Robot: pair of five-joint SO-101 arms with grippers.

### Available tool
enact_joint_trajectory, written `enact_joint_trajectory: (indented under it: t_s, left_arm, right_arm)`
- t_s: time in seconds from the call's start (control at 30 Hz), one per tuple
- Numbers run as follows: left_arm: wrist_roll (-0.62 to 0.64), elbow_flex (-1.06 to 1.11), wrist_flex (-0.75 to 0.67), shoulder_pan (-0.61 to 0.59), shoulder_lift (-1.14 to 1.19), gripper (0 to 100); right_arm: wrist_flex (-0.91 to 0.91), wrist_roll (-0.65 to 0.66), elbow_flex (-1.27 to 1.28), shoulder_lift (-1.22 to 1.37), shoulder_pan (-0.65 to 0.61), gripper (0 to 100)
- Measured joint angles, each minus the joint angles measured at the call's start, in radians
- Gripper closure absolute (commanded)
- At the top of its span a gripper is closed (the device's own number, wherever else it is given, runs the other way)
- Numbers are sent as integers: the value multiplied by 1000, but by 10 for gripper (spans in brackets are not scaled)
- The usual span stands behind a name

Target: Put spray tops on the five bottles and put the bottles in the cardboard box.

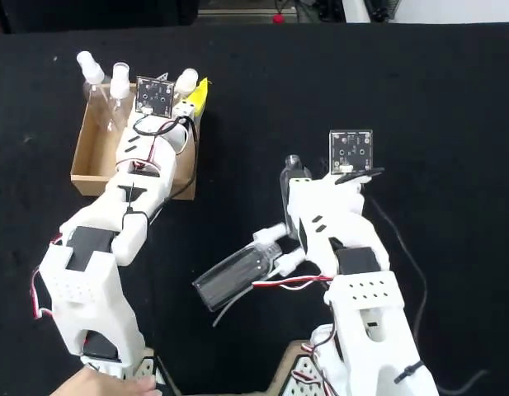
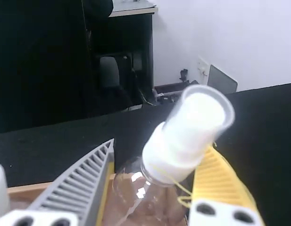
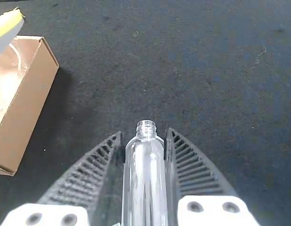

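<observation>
My left gripper hangs over the far right corner of the cardboard box, shut on a clear bottle with a white spray top. That bottle tilts between the grey and yellow fingers. Two more capped bottles stand in the box's far left part. Near the table's middle, my right gripper is shut on a clear bottle with an open neck, also visible as the uncapped bottle. Another clear bottle lies on the black table, with two white spray tops by its neck.
The black table stretches open to the right and beyond the right arm. The box's brown wall stands apart from the right gripper. A red-and-white cable runs from the right arm beside the lying bottle.
</observation>
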Motion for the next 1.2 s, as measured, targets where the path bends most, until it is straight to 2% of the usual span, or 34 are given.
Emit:
enact_joint_trajectory:
  t_s: [0.3,0.63,1.2]
  left_arm:
    - [0,-6,0,0,0,758]
    - [0,-157,0,0,120,758]
    - [0,-212,0,0,129,758]
  right_arm:
    - [0,0,0,0,0,858]
    - [0,0,0,0,0,858]
    - [0,0,0,0,0,858]
